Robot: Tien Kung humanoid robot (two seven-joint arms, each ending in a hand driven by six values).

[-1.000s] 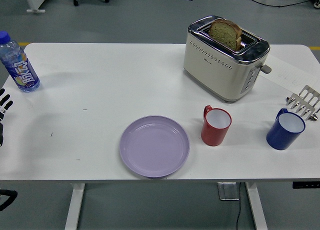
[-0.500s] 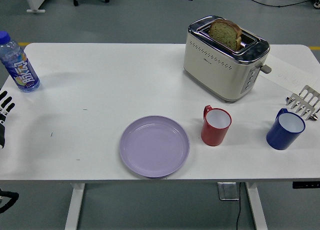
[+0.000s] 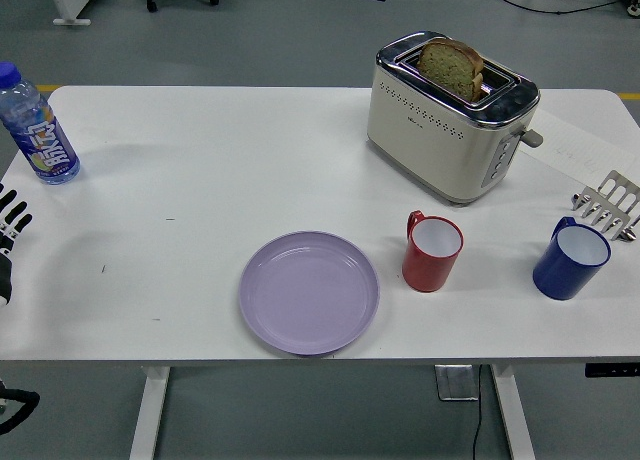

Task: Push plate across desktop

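1. Creeping down the left frame edge: left hand [image 3: 8, 242] sits slightly lower than a second ago and half a second ago, with the same sliver in view, at the table's [image 3: 200, 170] left edge.
2. Hand state: a few black-and-white fingers [image 3: 12, 215] show, pointing up and apart, holding nothing; the rest is cut off by the frame.
3. Right hand is out of view.
4. Nothing else has shifted between frames; all objects are in the same spots.
5. Water bottle [image 3: 37, 128] is the nearest item, just beyond the hand toward the far side, upright, apart from the fingers.
6. Purple plate [image 3: 309, 292] is well to the hand's right, near the table's front edge, empty and flat. Bare tabletop lies between hand and plate.
7. Red mug [image 3: 432, 251] stands just beside the plate's far-right rim, on the side away from the hand; contact can't be resolved.
8. Farther right: blue mug [image 3: 570, 260], then a metal rack [image 3: 610, 205] at the right edge.
9. Toaster [image 3: 450, 120] with a bread slice [image 3: 451, 66] is behind the red mug.
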